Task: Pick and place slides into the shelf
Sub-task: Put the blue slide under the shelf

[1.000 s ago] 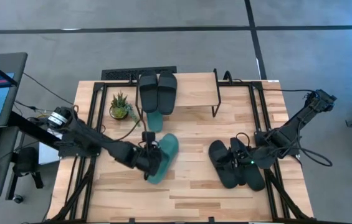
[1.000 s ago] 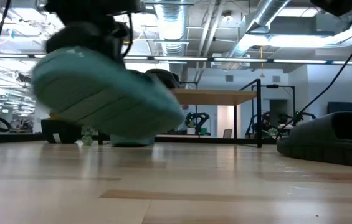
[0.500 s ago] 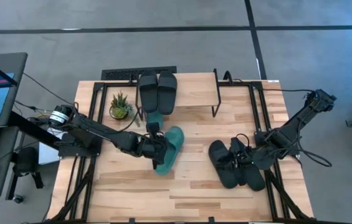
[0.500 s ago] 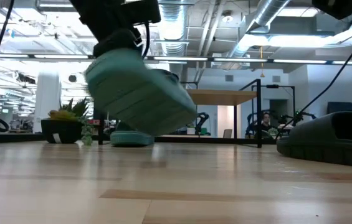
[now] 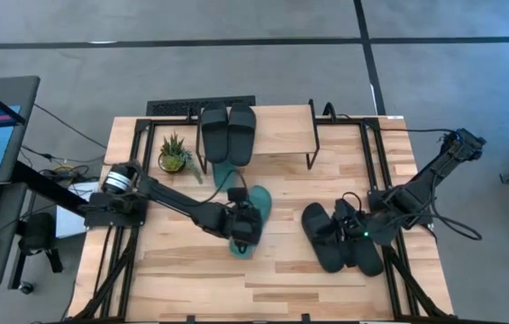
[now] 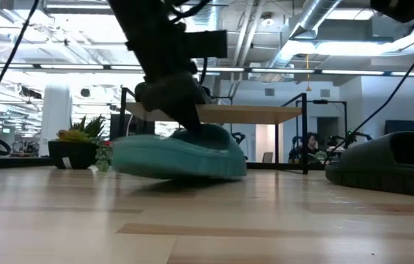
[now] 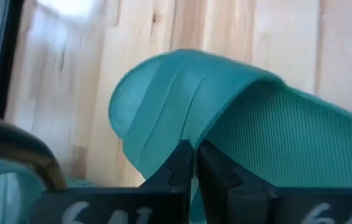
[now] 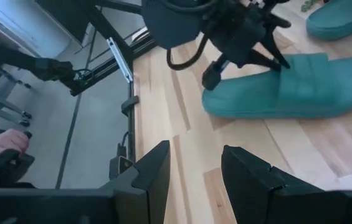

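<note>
Left tool pinching teal slide's strap, slide tilted just off table

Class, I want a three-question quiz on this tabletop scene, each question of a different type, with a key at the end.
1. True or false: the left gripper is shut on the strap of a teal slide.
2. How many black slides lie on top of the shelf? A) none B) two C) four
3. Fill in: the second teal slide lies partly under the ____.

Key
1. True. The jaws pinch the strap, seen in the left wrist view.
2. B. The pair of black slides lies side by side on the board; other black slides lie on the table by the right gripper, whose jaws are open.
3. shelf
</note>
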Available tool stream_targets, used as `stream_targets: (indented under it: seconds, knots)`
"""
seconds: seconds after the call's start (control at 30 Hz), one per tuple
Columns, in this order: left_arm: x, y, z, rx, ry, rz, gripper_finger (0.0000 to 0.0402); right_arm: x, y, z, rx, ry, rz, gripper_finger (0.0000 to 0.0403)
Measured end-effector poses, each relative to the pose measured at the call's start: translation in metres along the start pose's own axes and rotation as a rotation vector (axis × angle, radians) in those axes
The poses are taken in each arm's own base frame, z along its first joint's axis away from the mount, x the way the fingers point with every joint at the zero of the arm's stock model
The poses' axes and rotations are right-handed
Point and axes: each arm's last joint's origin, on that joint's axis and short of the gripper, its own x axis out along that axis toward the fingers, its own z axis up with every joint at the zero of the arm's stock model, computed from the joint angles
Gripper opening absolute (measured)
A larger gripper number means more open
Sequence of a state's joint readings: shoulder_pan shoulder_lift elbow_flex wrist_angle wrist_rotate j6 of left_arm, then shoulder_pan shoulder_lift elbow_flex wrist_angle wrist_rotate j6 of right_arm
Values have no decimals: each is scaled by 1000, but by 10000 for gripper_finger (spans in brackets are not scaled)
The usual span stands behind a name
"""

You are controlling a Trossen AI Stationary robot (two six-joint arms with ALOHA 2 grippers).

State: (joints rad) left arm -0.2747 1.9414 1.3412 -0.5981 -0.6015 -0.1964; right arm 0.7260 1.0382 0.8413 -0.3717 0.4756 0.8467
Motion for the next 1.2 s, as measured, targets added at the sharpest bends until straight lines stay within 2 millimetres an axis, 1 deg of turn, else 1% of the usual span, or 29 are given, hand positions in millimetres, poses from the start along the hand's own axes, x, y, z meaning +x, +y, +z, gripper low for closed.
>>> stream_targets:
  seconds: [0.07, 0.2, 0.3, 0.37, 0.53, 0.73, 0.9, 1.07, 1.13, 1.2]
  knots:
    - [1, 2, 4, -4, 8, 11, 0, -1, 1, -1, 9, 3, 7, 131]
    - [-1, 11, 12, -31, -2, 47, 0, -3, 4, -5, 11, 8, 15, 131]
    - [0, 22, 13, -43, 24, 81, 0, -5, 6, -6, 3, -13, 2, 131]
    - [3, 27, 12, -57, 52, 68, 0, -6, 7, -8, -2, -25, -3, 131]
    - [6, 31, 11, -65, 73, 49, 5, -9, 9, -11, -6, -34, -7, 131]
    - [6, 29, 13, -78, 64, 1, 45, -11, 11, -15, -19, -44, -14, 131]
    - [6, 29, 13, -79, 67, -5, 82, -11, 11, -15, -20, -52, -23, 131]
    - [6, 28, 13, -76, 69, -15, 109, -11, 9, -16, -17, -40, -39, 131]
    - [2, 28, 12, -67, 72, -25, 116, -11, 6, -17, -12, -30, -61, 131]
    - [-7, 28, 13, -64, 53, -35, 121, -8, 2, -17, -5, -17, -100, 131]
